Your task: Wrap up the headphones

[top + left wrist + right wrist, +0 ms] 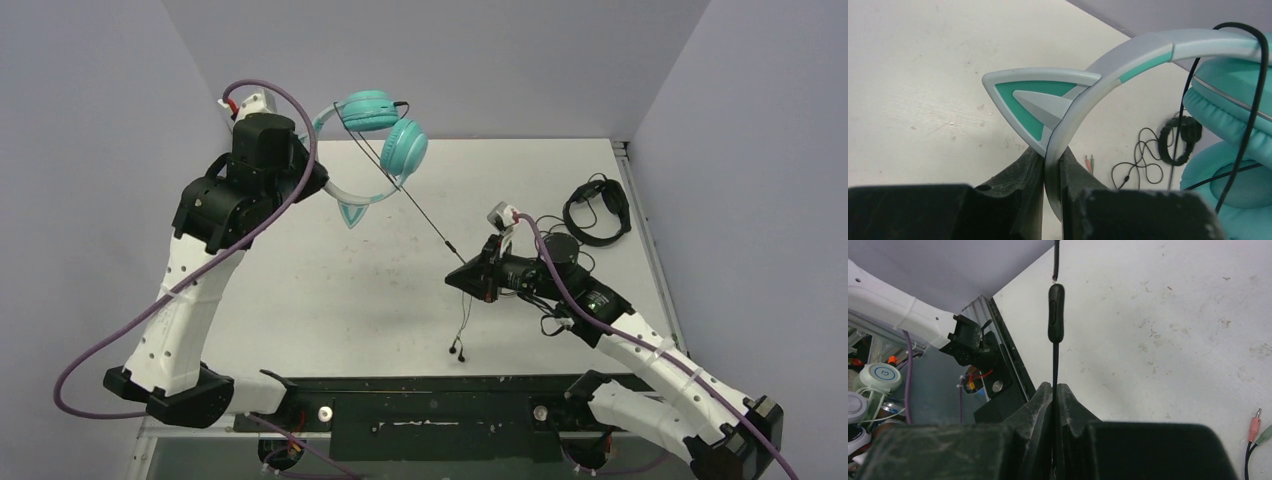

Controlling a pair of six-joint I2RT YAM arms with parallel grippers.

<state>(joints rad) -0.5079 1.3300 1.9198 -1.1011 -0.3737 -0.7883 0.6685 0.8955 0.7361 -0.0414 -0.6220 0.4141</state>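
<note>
The teal headphones (pixel 385 130) hang in the air at the back left, ear cups together and one cat-ear point (pixel 353 212) turned down. My left gripper (pixel 318 180) is shut on the pale headband (pixel 1098 85) beside the cat ear (pixel 1033 100). A thin black cable (pixel 420 210) runs taut from the cups down to my right gripper (pixel 462 272), which is shut on it just below its inline control (pixel 1055 312). Cable loops pass over the cups (pixel 1248 115). The loose end with its earbuds (pixel 457 350) dangles onto the table.
All-black headphones (pixel 598 210) with a tangled black cable (pixel 555 310) lie at the right of the table, behind my right arm. They also show in the left wrist view (pixel 1180 140). Pink and green plugs (pixel 1258 427) lie near my right gripper. Walls close in left, back and right.
</note>
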